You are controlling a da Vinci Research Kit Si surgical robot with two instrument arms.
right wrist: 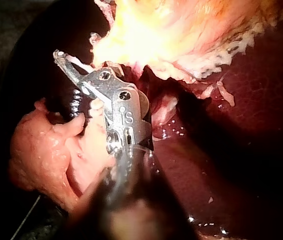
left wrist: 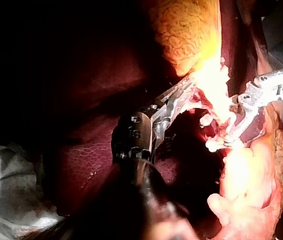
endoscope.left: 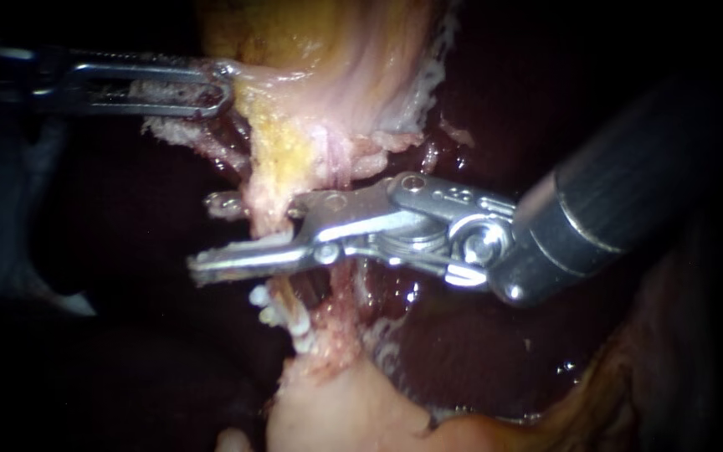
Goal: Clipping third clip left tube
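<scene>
The left tube (endoscope.left: 266,213), a pale strand, runs down from the gallbladder (endoscope.left: 336,50) to a pale lump (endoscope.left: 336,410). My right instrument (endoscope.left: 211,236) comes in from the right. Its jaws stand open astride the tube, one on each side, with a gap showing. Small clips (endoscope.left: 271,311) sit on the tube just below the jaws. In the right wrist view my right instrument (right wrist: 74,75) lies just above those clips (right wrist: 75,105). My left instrument (endoscope.left: 211,88) at the upper left is shut on the tissue at the gallbladder's edge, holding it taut; its own view shows the left instrument (left wrist: 181,92) the same way.
Dark red liver (endoscope.left: 462,351) lies behind and to the right of the tube. White frayed tissue (endoscope.left: 428,92) fringes the gallbladder's right edge. The thick dark shaft (endoscope.left: 629,184) of my right instrument crosses the right half of the endoscope view.
</scene>
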